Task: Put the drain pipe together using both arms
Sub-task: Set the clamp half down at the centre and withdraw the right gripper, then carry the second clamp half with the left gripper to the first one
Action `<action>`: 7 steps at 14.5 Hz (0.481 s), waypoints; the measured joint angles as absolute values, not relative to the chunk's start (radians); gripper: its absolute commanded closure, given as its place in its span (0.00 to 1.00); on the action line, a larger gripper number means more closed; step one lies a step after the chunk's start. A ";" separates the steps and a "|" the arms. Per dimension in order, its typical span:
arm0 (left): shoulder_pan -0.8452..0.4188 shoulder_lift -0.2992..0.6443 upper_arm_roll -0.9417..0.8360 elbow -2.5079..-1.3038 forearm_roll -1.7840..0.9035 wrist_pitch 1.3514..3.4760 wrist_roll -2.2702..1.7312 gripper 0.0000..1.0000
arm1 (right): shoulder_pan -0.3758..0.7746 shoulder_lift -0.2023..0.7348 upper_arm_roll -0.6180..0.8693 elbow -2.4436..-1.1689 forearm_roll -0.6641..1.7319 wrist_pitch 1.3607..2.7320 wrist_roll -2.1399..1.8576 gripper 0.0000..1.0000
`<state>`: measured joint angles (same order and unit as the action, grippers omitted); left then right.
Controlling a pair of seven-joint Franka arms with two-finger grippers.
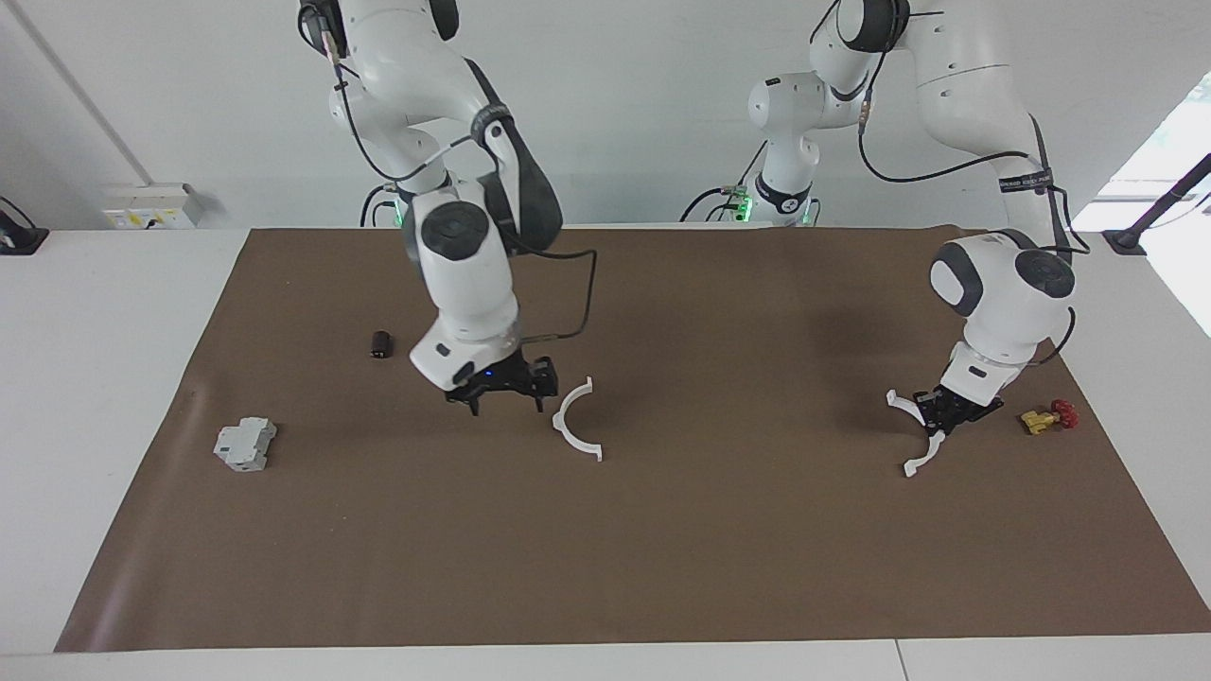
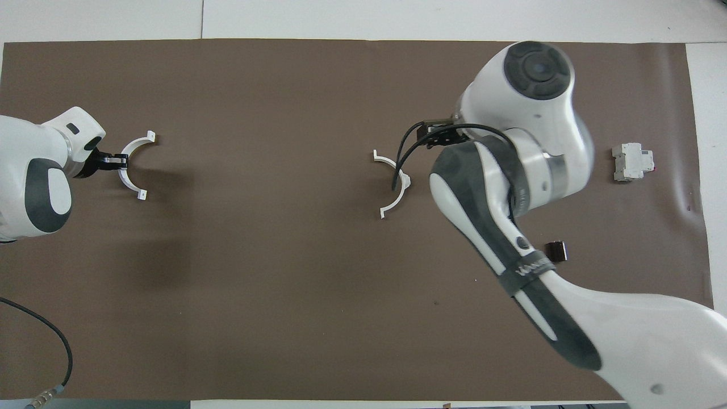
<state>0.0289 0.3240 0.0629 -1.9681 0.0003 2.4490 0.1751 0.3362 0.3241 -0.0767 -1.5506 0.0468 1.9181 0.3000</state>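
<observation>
Two white arcs, halves of the drain pipe, lie well apart on the brown mat (image 1: 662, 530).

Left gripper (image 1: 949, 423) is down at the arc toward the left arm's end (image 1: 916, 430) of the table. Fingers are pressed onto the arc's middle; the overhead view shows the black tips clamped on the band. Whether the arc rests on the mat or is just off it cannot be told. A small yellow-and-red part (image 1: 1048, 417) sits on the mat just beside this gripper, toward the table's end.

Right gripper (image 1: 507, 391) hovers well above the mat, to the side of the second arc (image 1: 575, 422), not touching it. Fingers are spread, holding nothing. This arc lies flat near the mat's middle.

Near the right arm's end, a small black cylinder (image 1: 380, 343) stands nearer the robots than the gripper. A grey boxy block (image 1: 245, 444) lies toward that end of the table.
</observation>
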 measured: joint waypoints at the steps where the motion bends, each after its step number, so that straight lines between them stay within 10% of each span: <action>1: 0.023 0.312 0.062 -1.958 0.000 2.426 0.176 1.00 | 0.289 0.269 -0.077 -1.537 0.047 1.827 0.280 0.00; 7: -0.112 0.257 0.060 -1.851 0.099 2.224 0.003 1.00 | 0.103 0.024 -0.079 -1.524 0.045 1.487 0.140 0.00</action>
<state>-0.1118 0.2571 0.0604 -1.8511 0.0985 2.2238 0.0035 0.1033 0.0237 -0.0788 -1.5236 0.0450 1.4867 0.1401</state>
